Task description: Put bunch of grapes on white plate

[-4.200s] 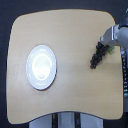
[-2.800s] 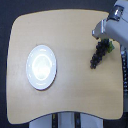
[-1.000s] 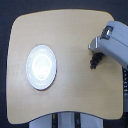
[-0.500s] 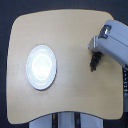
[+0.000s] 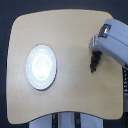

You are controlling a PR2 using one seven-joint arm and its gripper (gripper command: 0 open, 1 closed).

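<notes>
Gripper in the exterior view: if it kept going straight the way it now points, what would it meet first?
The gripper points down at the bunch of grapes, so it would likely meet them first, then the table. Depth is unclear from this view.

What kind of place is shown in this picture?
Probably a lab or test bench, not a home: a bare light wooden table on a dark floor, holding only a white plate and a bunch of grapes, with a robot arm's tool over the grapes.

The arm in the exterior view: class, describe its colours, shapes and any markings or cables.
The arm is a boxy, light grey-white shell with rounded edges. Near its front end sits a small dark patch with a yellowish spot. The gripper is darker grey. The picture is too blurred to show cables or lettering.
</notes>
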